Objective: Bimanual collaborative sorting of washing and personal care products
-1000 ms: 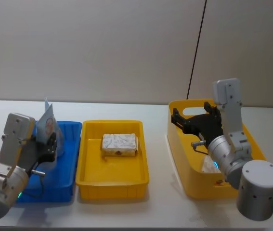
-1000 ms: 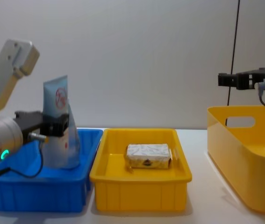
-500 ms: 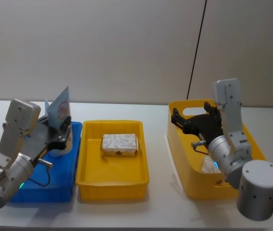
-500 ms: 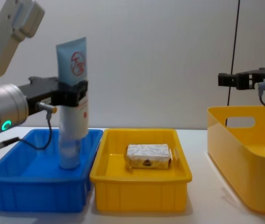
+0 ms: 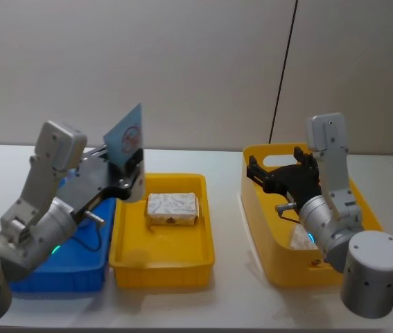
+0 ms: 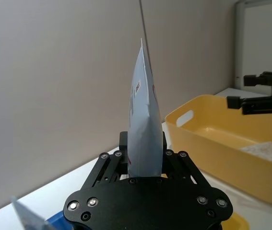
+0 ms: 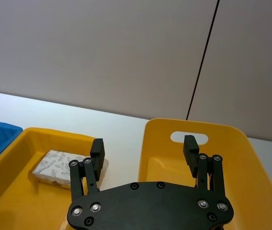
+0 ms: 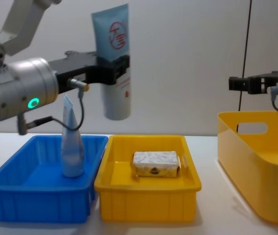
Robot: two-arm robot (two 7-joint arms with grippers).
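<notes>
Left pincer [image 8: 113, 68]: up and toward the middle since a second ago, out of the blue bin [image 8: 40, 205], and clenched on a tall pale-blue pouch [image 8: 112, 34].
Held pouch: in the air, nearly upright with its red round logo near the top, over the edge where the blue bin meets the shallow yellow tray [image 8: 148, 203]; its lower end is clear of both. The left wrist view shows the fingers [image 6: 162, 143] pressing its sides.
Second pouch [image 8: 71, 147]: standing point-up inside the blue bin, apart from the pincer.
Wrapped block [image 8: 156, 163]: white and marbled, lying flat in the shallow yellow tray, same spot as before.
Right pincer [image 5: 274, 159]: hanging over the deep yellow bin [image 5: 279, 263] where it was a second ago, fingers spread, gripping nothing.
White packet [image 5: 300, 237]: lying on the floor of the deep yellow bin, below the right arm.
Counter [image 8: 207, 196]: white, with the three containers in a row, blue on the robot's left, deep yellow on its right.
</notes>
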